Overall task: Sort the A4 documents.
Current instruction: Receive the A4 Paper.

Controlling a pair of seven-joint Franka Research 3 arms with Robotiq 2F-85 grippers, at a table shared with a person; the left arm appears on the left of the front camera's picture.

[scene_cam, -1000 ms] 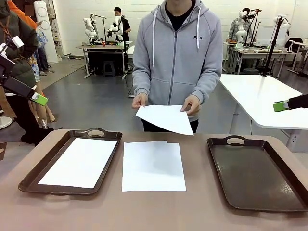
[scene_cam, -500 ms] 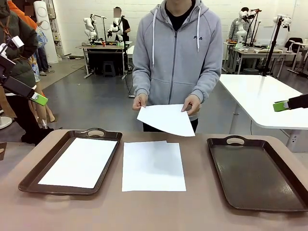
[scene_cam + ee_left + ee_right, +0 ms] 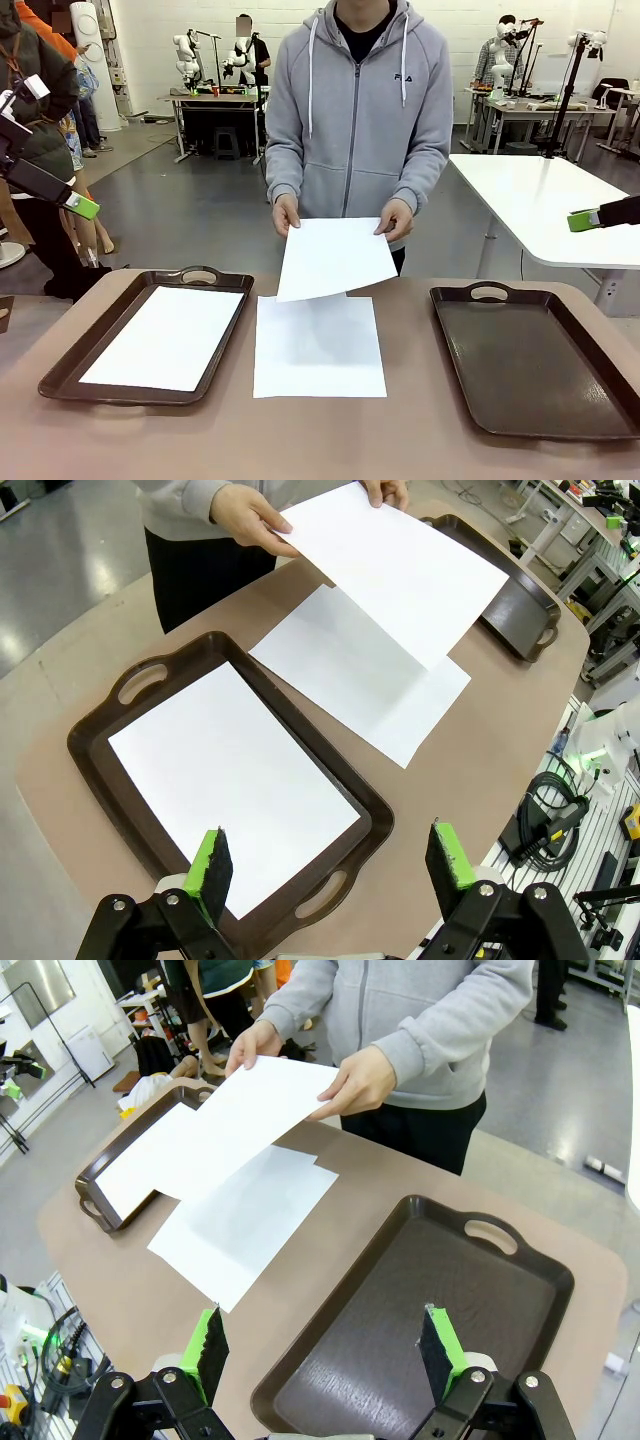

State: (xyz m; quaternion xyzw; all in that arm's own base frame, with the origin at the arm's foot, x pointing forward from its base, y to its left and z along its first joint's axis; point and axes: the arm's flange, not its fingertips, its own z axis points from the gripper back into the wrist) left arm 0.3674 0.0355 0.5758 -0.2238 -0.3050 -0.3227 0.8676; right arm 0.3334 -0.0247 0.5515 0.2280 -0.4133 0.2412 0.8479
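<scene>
A person at the far side holds one A4 document (image 3: pixel 335 255) in both hands, tilted down over the table's middle. Under it, more A4 documents (image 3: pixel 318 348) lie in a slightly offset pile on the tabletop. Another sheet (image 3: pixel 165 335) lies flat in the left dark brown tray (image 3: pixel 72 362). The right tray (image 3: pixel 530 360) holds nothing. My left gripper (image 3: pixel 330 860) hovers open high above the left tray's near end. My right gripper (image 3: pixel 325 1350) hovers open above the right tray (image 3: pixel 420 1360). Neither holds anything.
The brown table's rounded edge (image 3: pixel 480 780) lies just beyond the trays. A white table (image 3: pixel 540 200) stands behind at the right. People stand off to the left (image 3: pixel 40 120). Bare tabletop shows between the pile and the right tray.
The person has swung the held sheet down and toward me, so it now overlaps the far end of the middle pile. Both arms have stayed still and open.
</scene>
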